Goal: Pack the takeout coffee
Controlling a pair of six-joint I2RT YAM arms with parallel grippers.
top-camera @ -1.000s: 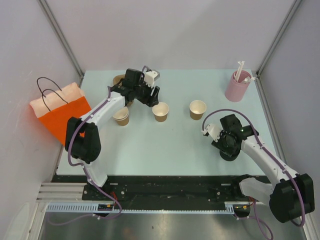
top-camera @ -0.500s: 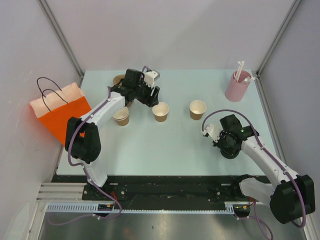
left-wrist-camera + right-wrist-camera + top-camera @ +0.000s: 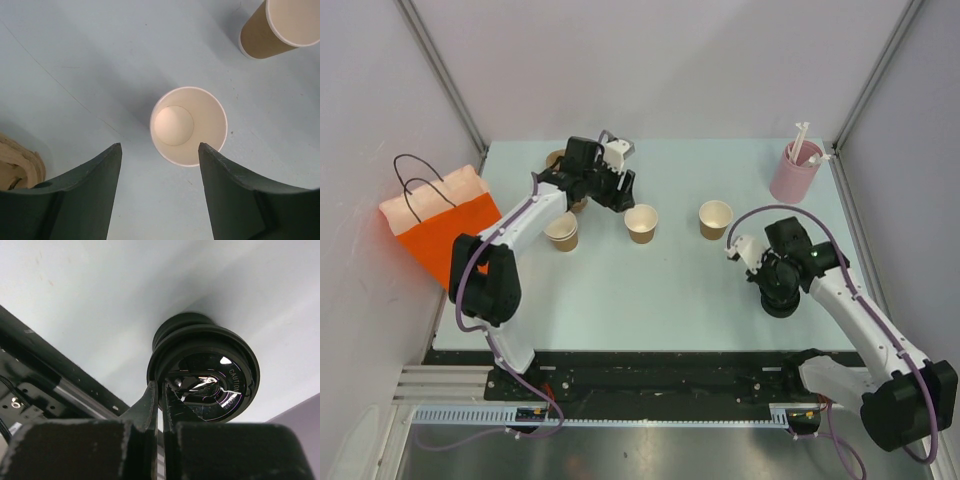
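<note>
Black lid (image 3: 202,370): my right gripper (image 3: 161,391) pinches its rim; lift straight, slowly.
Paper cup (image 3: 188,126): my left gripper (image 3: 160,147) hangs open above.

From above, the left arm covers only a small part of the table; the right wrist overlaps the lid (image 3: 781,305). The left wrist view crops the far cup (image 3: 280,25). One lid or several: unclear.

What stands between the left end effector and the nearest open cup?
Nothing visible does. The left end effector is open, and the cup lies in plain sight right ahead of it in the left wrist view.
</note>
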